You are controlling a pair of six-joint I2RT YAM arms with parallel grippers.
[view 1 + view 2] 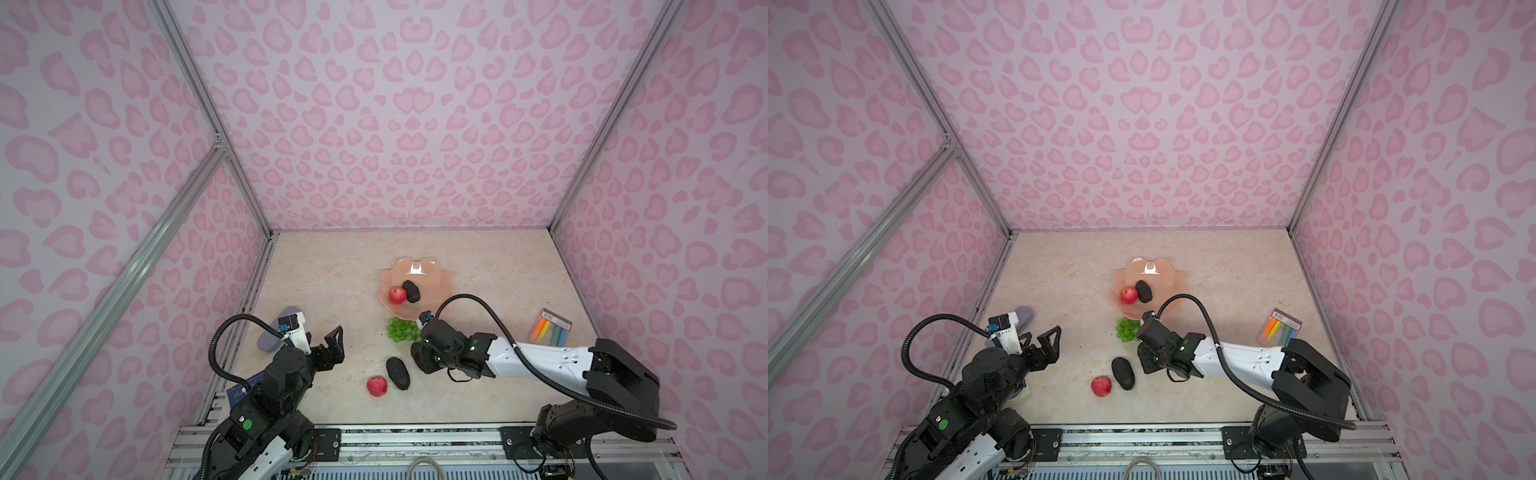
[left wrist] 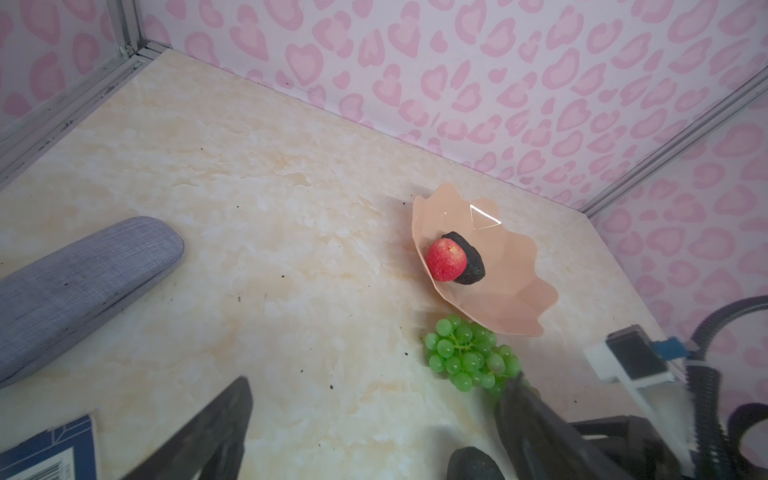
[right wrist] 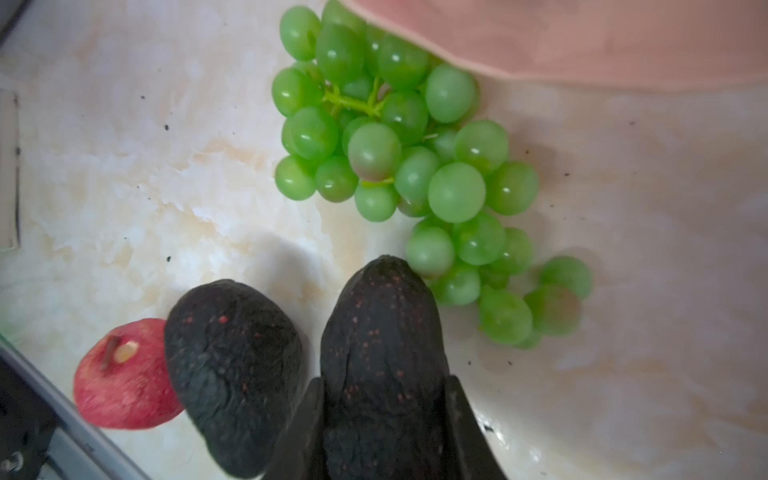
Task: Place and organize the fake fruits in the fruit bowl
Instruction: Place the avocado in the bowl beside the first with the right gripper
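Pink heart-spotted walls close in a cream marbled desk [image 1: 490,266]. Toward the back I see the fruit bowl [image 1: 436,284], peach-pink and scalloped, with 2 fruits inside that touch each other: the bowl apple [image 1: 397,295] and, just behind it, the bowl avocado [image 1: 411,291]. The grapes [image 1: 401,330] lie on the desk at the bowl's near edge, and in the right wrist view a few of them tuck under its rim. My right gripper [image 3: 384,384] sits just beside the bunch, its 2 fingers [image 3: 303,428] pressed against both sides of the gripped avocado [image 3: 380,324], whose tip points at the grapes; I cannot tell whether that fruit is off the desk. Nearer the front, the loose avocado [image 1: 397,373] and the loose apple [image 1: 377,386] lie side by side on the desk, outside the bowl. My left gripper [image 2: 380,380] hangs over bare desk with its jaws spread wide, empty. A lilac case [image 1: 274,334] lies by the left wall, and a pack of coloured markers [image 1: 550,328] lies near the right one.
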